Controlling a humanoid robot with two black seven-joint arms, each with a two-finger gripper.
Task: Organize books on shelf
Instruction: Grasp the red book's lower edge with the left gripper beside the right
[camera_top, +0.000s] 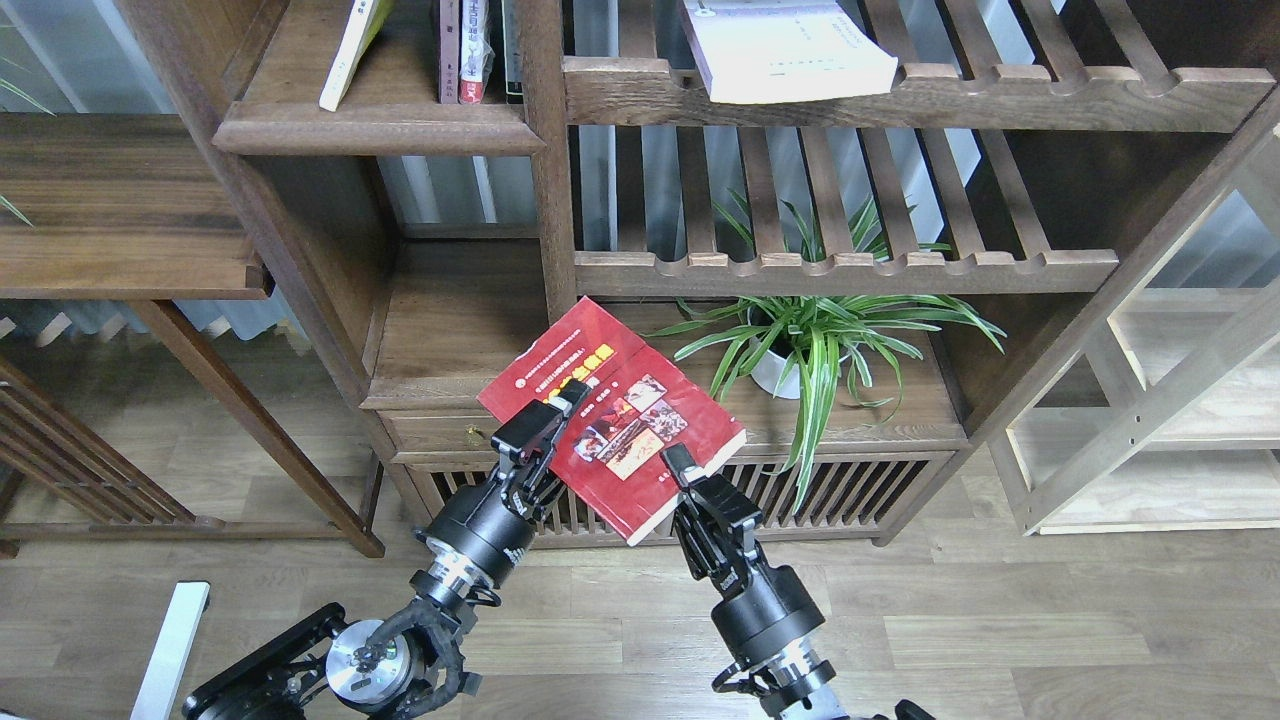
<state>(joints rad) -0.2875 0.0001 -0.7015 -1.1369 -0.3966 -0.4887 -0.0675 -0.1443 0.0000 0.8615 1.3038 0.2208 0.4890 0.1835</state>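
Bookcase (545, 200) fills the view; target shelf (380, 125) is the solid plank upper left, well above and left of both arms. The yellow-green book (350, 50) leans there already, beside upright thin spines (465, 50). The white book (790, 50) lies flat on the slatted rack (900, 95) upper right — off the shelf.

Red book (615, 415) is held up in front of the lower cabinet (460, 430), tilted, long axis running upper left to lower right, just left of the potted plant (800, 350).

Left gripper (545, 425) clamps the book's left edge — one finger visible on the cover. Right gripper (682, 465) pinches the near right edge, finger on top likewise. Both jaws closed on the red book, as far as I can judge.

Key relation: the shelf lies up-left, along the book's long axis, on the left arm's side. Likely the left arm leads.
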